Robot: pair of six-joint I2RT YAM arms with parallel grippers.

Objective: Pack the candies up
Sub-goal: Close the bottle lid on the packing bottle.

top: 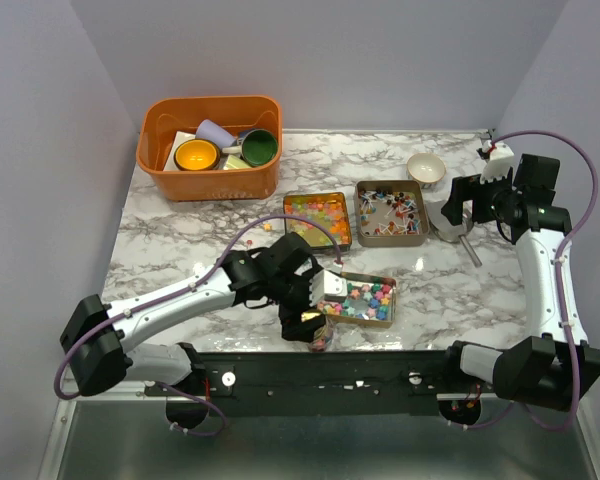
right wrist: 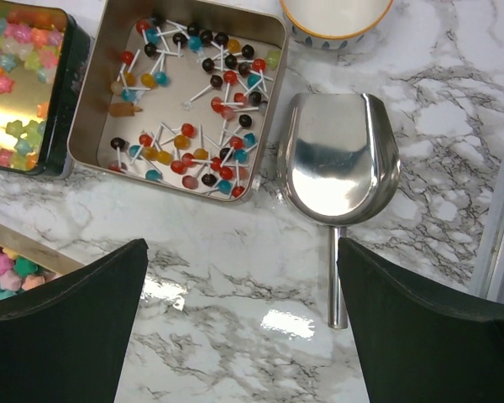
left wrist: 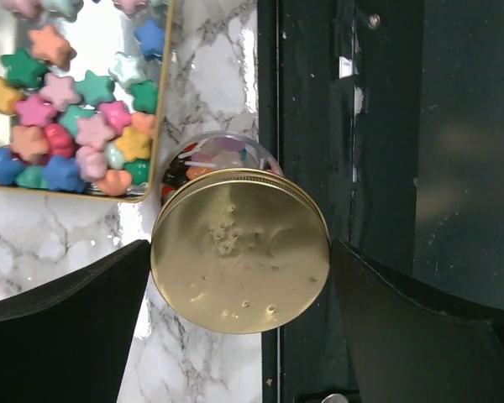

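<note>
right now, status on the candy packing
Left gripper jaws straddle lid of jar, grip unclear. Right gripper open over scoop, empty. Candies in three tins, some in jar. Nothing blocking.

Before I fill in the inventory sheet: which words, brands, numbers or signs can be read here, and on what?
No text can be read anywhere.
The gold lid: plain, only small dents.
The lollipop tin and the scoop: bare metal, no print.
The pale sheets in the orange basket: too small to tell whether they carry print.
</note>
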